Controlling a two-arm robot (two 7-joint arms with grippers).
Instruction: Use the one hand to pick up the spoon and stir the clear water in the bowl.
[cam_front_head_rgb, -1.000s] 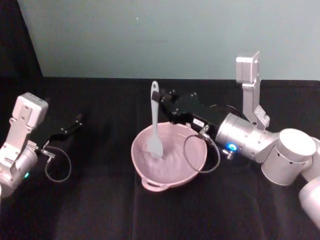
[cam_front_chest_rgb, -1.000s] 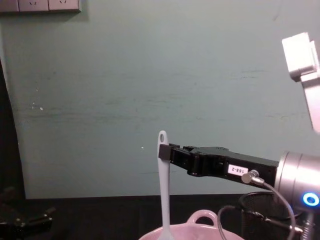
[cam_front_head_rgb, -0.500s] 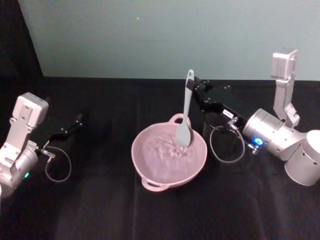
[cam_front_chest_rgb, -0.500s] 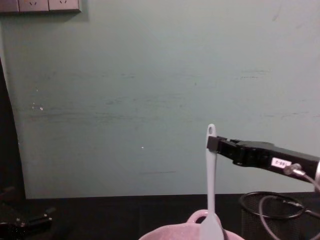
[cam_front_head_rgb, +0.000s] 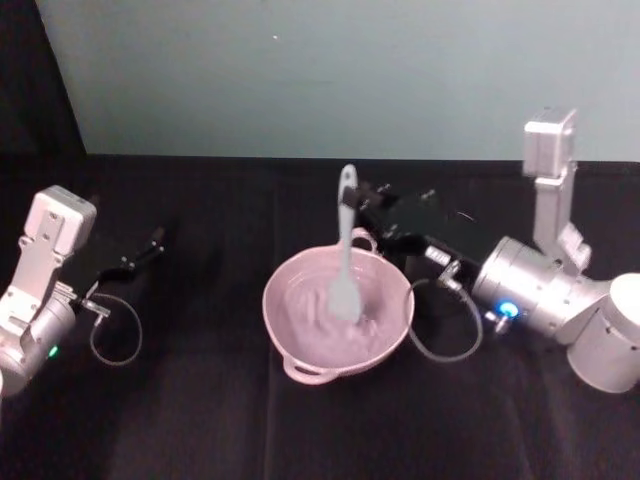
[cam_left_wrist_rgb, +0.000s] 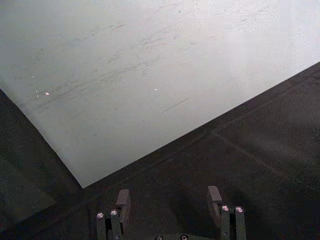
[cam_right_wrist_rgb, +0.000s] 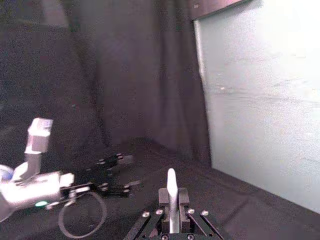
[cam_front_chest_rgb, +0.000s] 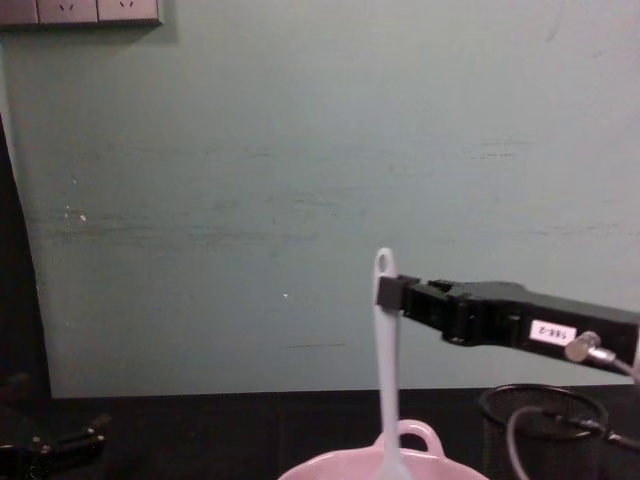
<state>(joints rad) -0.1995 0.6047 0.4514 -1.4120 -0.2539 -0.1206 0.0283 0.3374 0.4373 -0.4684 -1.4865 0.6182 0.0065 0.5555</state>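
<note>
The pale pink bowl (cam_front_head_rgb: 292, 340) sits at the middle of the black table, its loop handle (cam_front_chest_rgb: 410, 436) facing the far side. The white spoon (cam_front_head_rgb: 346, 240) stands nearly upright with its flat head dipped in the water, which is rippled. My right gripper (cam_front_head_rgb: 353, 203) reaches in from the right and is shut on the spoon's upper handle (cam_front_chest_rgb: 384, 340), just under its hole. The right wrist view shows the handle end (cam_right_wrist_rgb: 171, 186) pinched between the fingers. My left gripper (cam_front_head_rgb: 148, 247) rests open over the table at the left, apart from the bowl.
A black wire-mesh cup (cam_front_chest_rgb: 541, 428) stands just right of the bowl, under my right arm. Cable loops hang from both wrists (cam_front_head_rgb: 441, 330). A teal wall (cam_front_head_rgb: 320, 70) closes the back of the table.
The right gripper swept the spoon from the bowl's left side to its far right rim, then back toward the middle. The left arm has stayed put.
</note>
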